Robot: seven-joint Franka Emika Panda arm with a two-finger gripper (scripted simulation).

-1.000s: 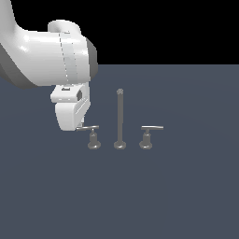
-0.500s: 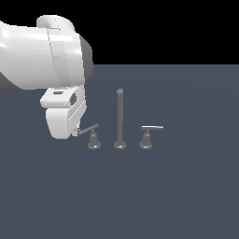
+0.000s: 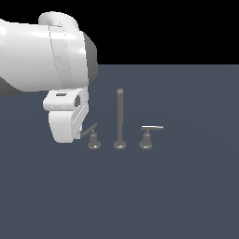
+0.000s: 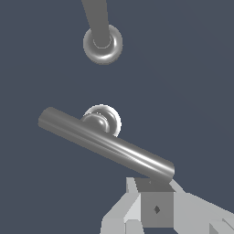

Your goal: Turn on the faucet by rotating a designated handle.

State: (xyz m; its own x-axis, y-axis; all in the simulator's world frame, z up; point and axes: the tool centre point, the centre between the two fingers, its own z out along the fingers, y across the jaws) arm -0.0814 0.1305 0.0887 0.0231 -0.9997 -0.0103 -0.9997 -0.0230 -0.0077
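The faucet stands mid-floor in the exterior view: a tall rod spout [image 3: 120, 116] between two lever handles. The handle [image 3: 93, 138] is on the exterior view's left, and its bar slants down to the left towards my gripper [image 3: 77, 133]. The twin handle [image 3: 147, 137] has its bar pointing right. In the wrist view the handle's bar [image 4: 105, 144] runs slantwise over its round foot [image 4: 109, 119], and the spout's foot [image 4: 103, 44] lies beyond. My gripper [image 4: 153, 186] looks shut, its fingertips pressed against the bar's free end, not clamped around it.
The flat dark grey floor [image 3: 177, 196] stretches all around the faucet. My white arm [image 3: 42, 56] fills the upper part of the exterior view's left and hides the floor behind it.
The handle's bar has swung from level and pointing left to slanting down towards the gripper. The arm has moved nearer to the camera and looks larger.
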